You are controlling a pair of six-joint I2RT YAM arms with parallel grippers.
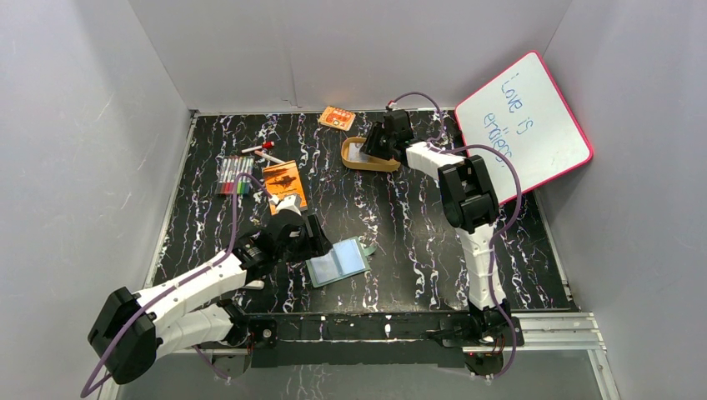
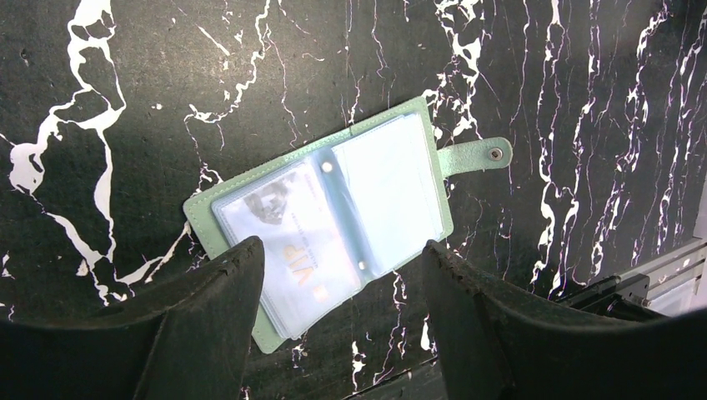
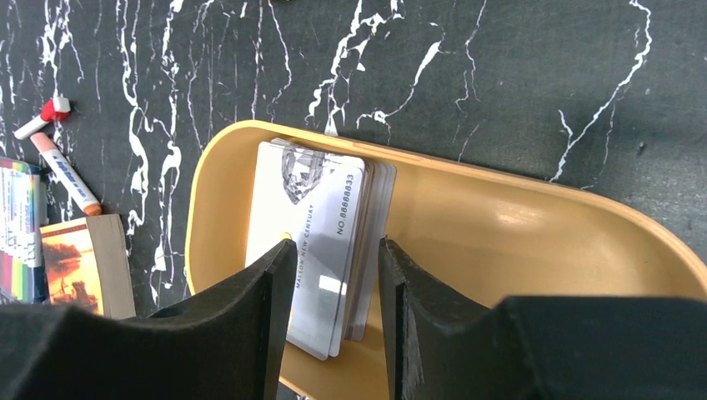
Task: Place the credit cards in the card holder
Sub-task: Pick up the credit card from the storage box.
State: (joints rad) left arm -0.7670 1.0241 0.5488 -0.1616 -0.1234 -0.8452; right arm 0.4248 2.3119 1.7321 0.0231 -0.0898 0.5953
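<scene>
Right gripper [image 3: 333, 246] first: its fingers stand a narrow gap apart, not pressed together, and I see nothing pinched between them. They sit right over the stack of credit cards [image 3: 321, 196], though I can't tell whether the tips touch the top card. The stack is tucked into the left end of the tan tray [image 3: 534, 225]. I reckon that's why I'm coming in from above: the raised rim blocks a side approach, and a narrow gap suits nipping one card's edge. Over to the left gripper [image 2: 342, 246]: fingers spread wide, holding nothing, hovering just above the card holder [image 2: 388, 179]. The holder lies open and flat on the marbled table [image 2: 125, 100] near the arm bases, snap tab [image 2: 479, 154] flung out. One VIP card [image 2: 292, 242] already sits in its left pocket, and the right pocket looks empty. My guess is the left gripper waits there to pin the holder down for the next card.
</scene>
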